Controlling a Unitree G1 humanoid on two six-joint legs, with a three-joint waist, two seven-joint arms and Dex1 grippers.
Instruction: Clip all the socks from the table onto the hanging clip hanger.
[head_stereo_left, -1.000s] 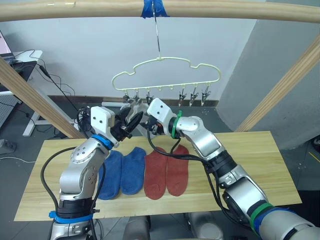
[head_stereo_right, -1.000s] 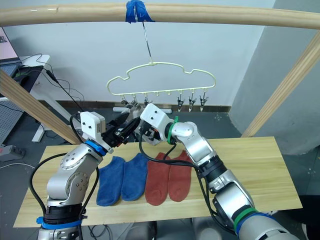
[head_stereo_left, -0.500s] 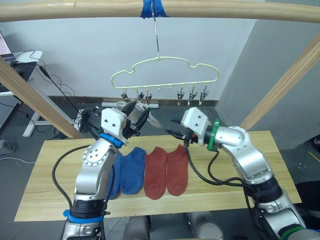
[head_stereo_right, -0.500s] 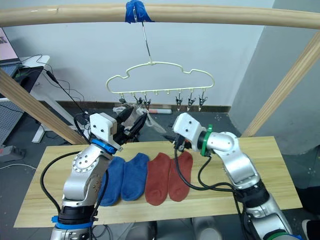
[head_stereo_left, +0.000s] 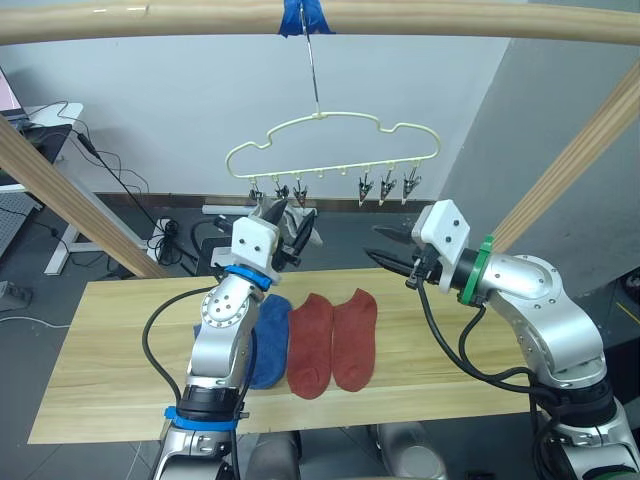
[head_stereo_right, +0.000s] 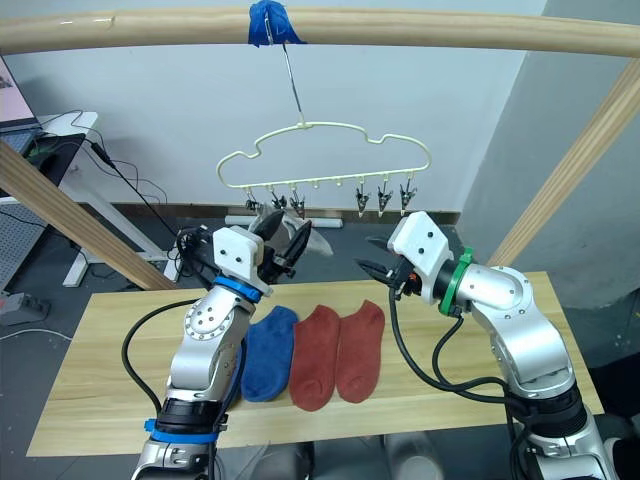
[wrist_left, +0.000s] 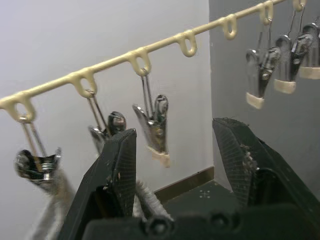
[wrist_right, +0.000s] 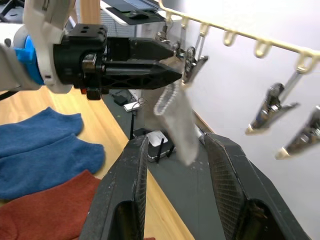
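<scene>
Overhead, I see the clip hanger (head_stereo_left: 330, 150) in the upper middle of the frame, hung by its long hook from the wooden pole (head_stereo_left: 320, 20) at a blue tape wrap (head_stereo_left: 305, 15); its long axis runs left to right, wavy top upward. I count six metal clips along its lower bar, three toward the left and three toward the right. A light grey sock (wrist_right: 180, 122) dangles from the left group, its length pointing down; I cannot tell which clip holds it.

On the table (head_stereo_left: 120, 340) in the lower half of the frame I count two rust red socks (head_stereo_left: 333, 340) side by side, toes toward me and cuffs toward the wall. Just left of them lies a blue sock (head_stereo_right: 265, 352), same direction, touching the nearer red one; any second blue one is hidden behind my left arm.

My left gripper (wrist_left: 175, 165) sits just under the left clips, jaws spread and empty. My right gripper (head_stereo_left: 392, 252) hovers right of centre, jaws apart, grasping nothing.
</scene>
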